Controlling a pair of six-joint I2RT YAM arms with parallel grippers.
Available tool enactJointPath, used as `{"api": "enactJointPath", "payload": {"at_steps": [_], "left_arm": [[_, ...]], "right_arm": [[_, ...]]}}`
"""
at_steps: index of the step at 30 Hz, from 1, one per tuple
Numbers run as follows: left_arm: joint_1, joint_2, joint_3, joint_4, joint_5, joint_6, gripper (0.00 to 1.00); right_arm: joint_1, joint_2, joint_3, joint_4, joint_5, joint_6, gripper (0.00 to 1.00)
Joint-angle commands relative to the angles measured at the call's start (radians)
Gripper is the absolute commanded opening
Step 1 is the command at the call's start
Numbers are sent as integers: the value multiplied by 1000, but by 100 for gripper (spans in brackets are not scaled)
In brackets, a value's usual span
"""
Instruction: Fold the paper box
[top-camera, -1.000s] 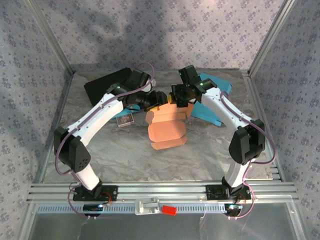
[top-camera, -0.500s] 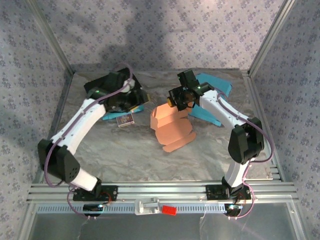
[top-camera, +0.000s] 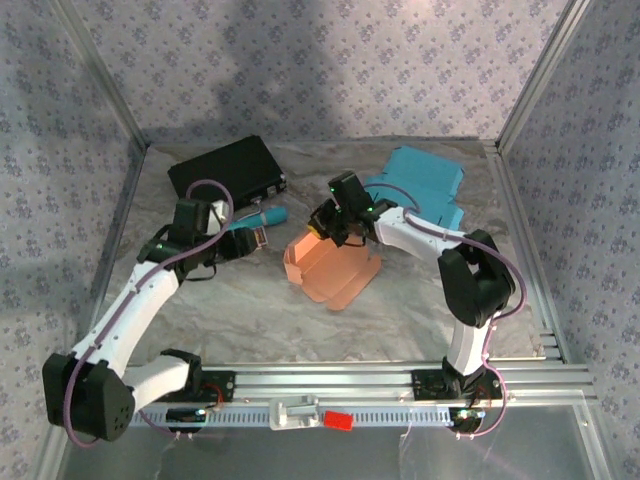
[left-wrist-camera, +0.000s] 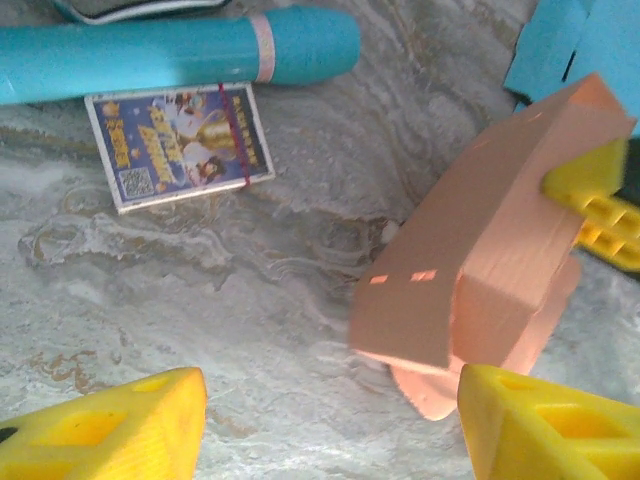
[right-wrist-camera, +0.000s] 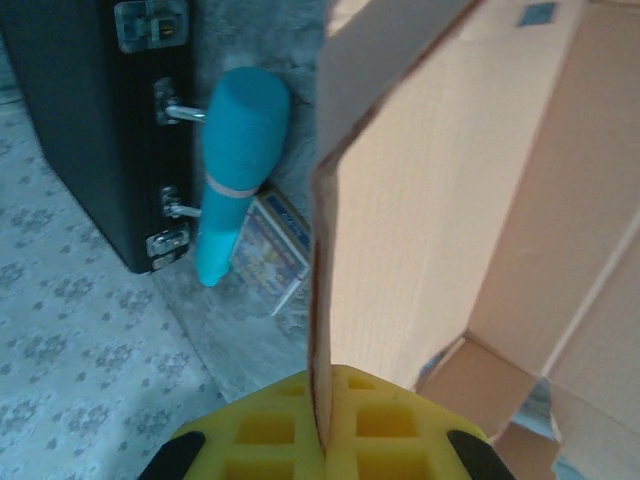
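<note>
The orange paper box (top-camera: 332, 268) lies partly folded at the middle of the table, one wall raised. My right gripper (top-camera: 324, 226) is shut on the top edge of that wall; in the right wrist view the cardboard edge (right-wrist-camera: 322, 300) runs down between the closed yellow pads (right-wrist-camera: 262, 428). My left gripper (top-camera: 252, 240) hovers open to the left of the box, touching nothing. In the left wrist view its yellow fingertips (left-wrist-camera: 110, 425) stand wide apart over bare table, with the box (left-wrist-camera: 490, 250) ahead on the right and the right gripper's fingers (left-wrist-camera: 590, 190) pinching it.
A black case (top-camera: 225, 165) sits at the back left, and a flat teal box (top-camera: 425, 185) at the back right. A teal cylinder (left-wrist-camera: 180, 50) and a small card pack (left-wrist-camera: 180, 130) lie just left of the orange box. Metal frame posts bound the table.
My left gripper let go near the box, pulled away to the left and toward me, and opened wider. The right gripper moved left and nearer, still clamped on the box wall.
</note>
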Motion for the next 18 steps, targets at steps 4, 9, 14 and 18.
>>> {"api": "enactJointPath", "payload": {"at_steps": [4,9,14,18], "left_arm": [[1,-27,-118,134,48,118,64],[1,-18,-224,294,263,181,48],[-32,-14,-295,371,272,169,46],[-51,-41,-309,353,231,169,49]], "right_arm": [[-5,-6,-123,213,-30,-41,0],[-13,-12,-188,333,-55,-47,0],[-20,-29,-230,424,-77,-40,0],[-24,-52,-253,485,-93,-26,0]]}}
